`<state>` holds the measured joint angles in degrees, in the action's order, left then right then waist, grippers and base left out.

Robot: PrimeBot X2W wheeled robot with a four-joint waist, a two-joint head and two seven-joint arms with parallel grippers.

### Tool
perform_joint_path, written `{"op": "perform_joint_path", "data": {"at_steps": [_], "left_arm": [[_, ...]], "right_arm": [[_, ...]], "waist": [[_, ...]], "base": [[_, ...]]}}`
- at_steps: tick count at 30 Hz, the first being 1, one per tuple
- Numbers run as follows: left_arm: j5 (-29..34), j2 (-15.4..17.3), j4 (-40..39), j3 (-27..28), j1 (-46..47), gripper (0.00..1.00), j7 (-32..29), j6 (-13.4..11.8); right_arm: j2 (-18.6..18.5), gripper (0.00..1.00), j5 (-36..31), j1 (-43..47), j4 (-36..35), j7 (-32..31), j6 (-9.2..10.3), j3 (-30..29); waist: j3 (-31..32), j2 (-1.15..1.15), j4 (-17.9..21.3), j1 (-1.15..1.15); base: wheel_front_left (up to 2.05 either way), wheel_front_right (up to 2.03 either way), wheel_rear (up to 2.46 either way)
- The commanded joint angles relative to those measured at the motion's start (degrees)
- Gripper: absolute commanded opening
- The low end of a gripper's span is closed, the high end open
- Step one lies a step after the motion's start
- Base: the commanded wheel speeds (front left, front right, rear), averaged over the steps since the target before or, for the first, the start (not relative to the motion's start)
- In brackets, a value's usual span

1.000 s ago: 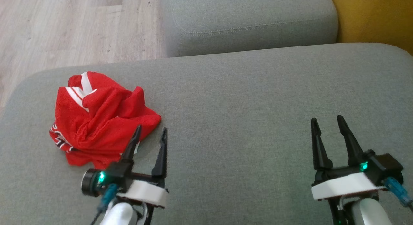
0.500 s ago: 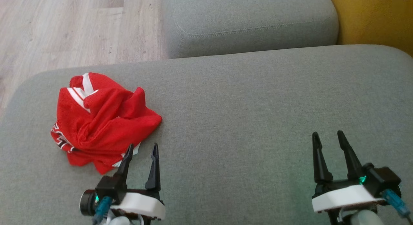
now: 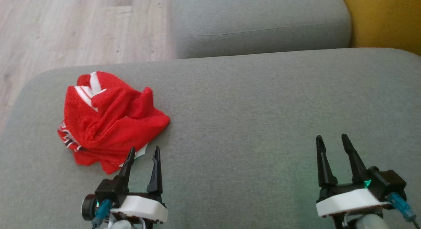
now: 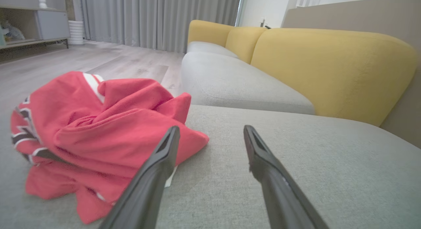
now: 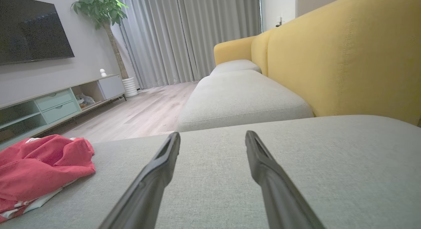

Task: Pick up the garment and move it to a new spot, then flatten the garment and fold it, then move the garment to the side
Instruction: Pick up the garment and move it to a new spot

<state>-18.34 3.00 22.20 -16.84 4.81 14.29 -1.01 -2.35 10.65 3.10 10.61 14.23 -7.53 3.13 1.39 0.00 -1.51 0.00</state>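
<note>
A crumpled red garment [image 3: 108, 120] with white and black trim lies in a heap on the left part of the grey sofa cushion [image 3: 263, 124]. It also appears as a red garment [image 4: 92, 133] in the left wrist view and a red garment [image 5: 36, 166] at the left edge of the right wrist view. My left gripper [image 3: 143, 150] stands open just below the heap's near right edge, empty, its left fingertip [image 4: 171, 133] over the cloth's edge. Far to the right, my right gripper [image 3: 330, 138] is open and empty over bare cushion.
A second grey cushion [image 3: 260, 22] lies beyond, with the yellow sofa back [image 3: 384, 18] at the right. Wooden floor [image 3: 65, 28] runs past the cushion's left and far edges. A TV unit [image 5: 59, 101], plant and curtains stand across the room.
Both grippers have moved lower, the left one still over the garment's edge. The head camera has shifted slightly, so the whole scene sits a little to the right.
</note>
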Motion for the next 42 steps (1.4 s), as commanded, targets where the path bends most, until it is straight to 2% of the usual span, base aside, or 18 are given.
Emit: {"op": "perform_joint_path", "data": {"at_steps": [1,15,23,34,42], "left_arm": [[-0.1,0.0,-1.5,2.1,2.7,1.00,0.7,0.0],[1.0,-0.1,-1.6,6.2,1.7,1.00,0.7,-0.4],[0.8,-0.1,-1.8,6.7,1.1,1.00,0.7,-0.2],[0.1,-0.1,-2.3,7.1,0.2,1.00,0.7,-0.6],[0.8,-0.1,-2.3,8.0,1.0,1.00,0.7,-0.5]], "right_arm": [[-0.5,1.00,0.3,-1.9,-2.0,0.8,0.04,1.6],[-0.5,1.00,2.1,-1.7,-2.7,0.8,0.04,5.6],[-0.5,1.00,2.6,-1.3,-2.7,0.8,0.04,7.3],[-0.5,1.00,3.0,-1.8,-2.5,0.8,0.04,9.5],[-0.5,1.00,3.0,-2.1,-2.4,0.8,0.04,9.8]], "waist": [[0.0,0.00,-0.8,0.00],[0.3,0.00,-9.2,0.00],[0.7,0.00,-14.0,0.00],[0.9,0.00,-16.8,0.00],[0.3,0.00,-16.5,0.00]], "base": [[0.00,0.00,0.00],[0.00,0.00,0.00],[0.00,0.00,0.00],[0.00,0.00,0.00],[0.00,0.00,0.00]]}}
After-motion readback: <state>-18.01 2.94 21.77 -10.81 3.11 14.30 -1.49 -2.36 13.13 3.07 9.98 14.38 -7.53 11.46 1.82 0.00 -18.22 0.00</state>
